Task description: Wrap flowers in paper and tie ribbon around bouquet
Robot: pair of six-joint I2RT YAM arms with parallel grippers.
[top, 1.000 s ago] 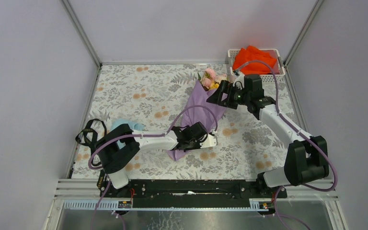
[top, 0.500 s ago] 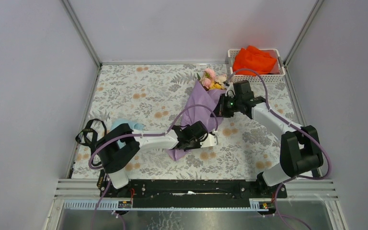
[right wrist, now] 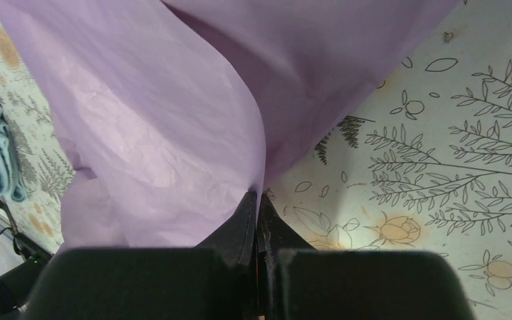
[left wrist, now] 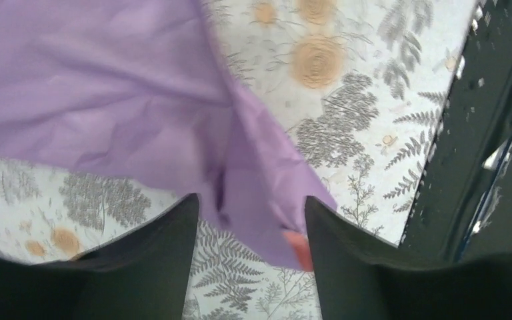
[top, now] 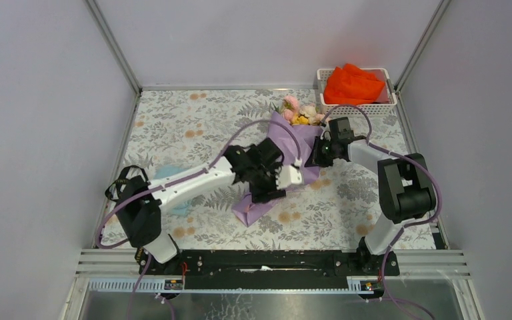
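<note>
- Two claws work at the bouquet [top: 285,135], which lies slantwise in the middle of the floral tabletop [top: 193,120], with its narrow end toward the lower centre of the top view.
- Pink, yellow and white flowers [top: 299,113] poke out of the cone's wide mouth at upper centre. They are just left of a white basket [top: 321,75] holding an orange cloth [top: 353,83].
- The left claw [left wrist: 250,200] has its fingers [left wrist: 153,260] apart, straddling the lilac paper [left wrist: 107,87] near its pointed tip without clamping it.
- The right claw [right wrist: 257,200] is pressed together, pinching a folded edge of the paper on the cone's right side.
- The black ribbon [top: 122,181] lies bunched at the tabletop's left edge, well apart from the bouquet and beside a light blue cloth [top: 169,173].
</note>
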